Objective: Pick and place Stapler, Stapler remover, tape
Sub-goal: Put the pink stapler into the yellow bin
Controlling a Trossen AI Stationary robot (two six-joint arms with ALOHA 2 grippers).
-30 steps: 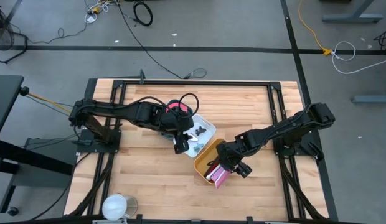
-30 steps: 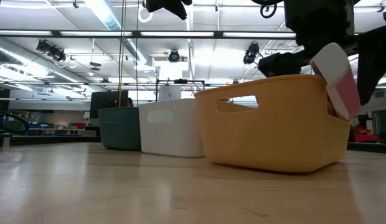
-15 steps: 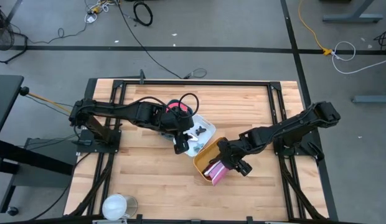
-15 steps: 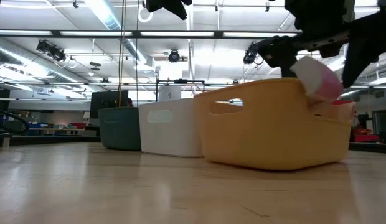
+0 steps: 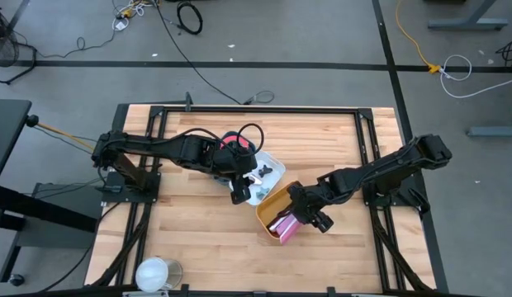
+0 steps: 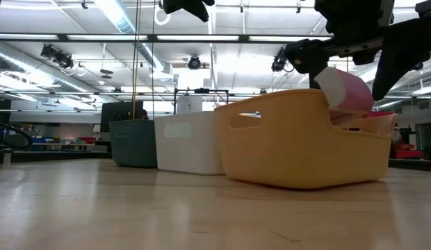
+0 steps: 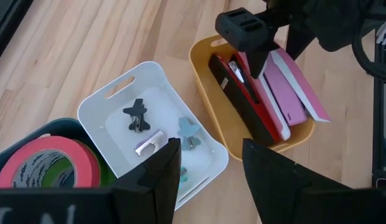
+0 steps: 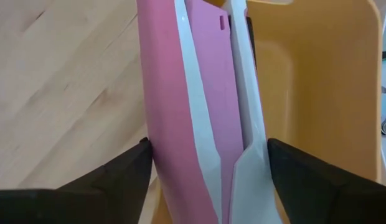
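left gripper (image 5: 239, 195): parted, hovering mid-table | right gripper (image 5: 308, 216): fingers apart, arm stretched toward table centre

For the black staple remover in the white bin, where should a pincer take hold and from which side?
Probably from straight above, closing across the narrow waist of the black staple remover. It lies flat on the floor of the white bin, whose walls block a side approach; its wings flare out, so the middle looks like the slimmest part. The left pincer hangs open over that bin.

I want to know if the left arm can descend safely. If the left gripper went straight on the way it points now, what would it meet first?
Most likely the white bin: the left gripper, open, looks down at its near corner, where a pale stapler remover lies. Depth is unclear, so the yellow bin alongside cannot be ruled out.
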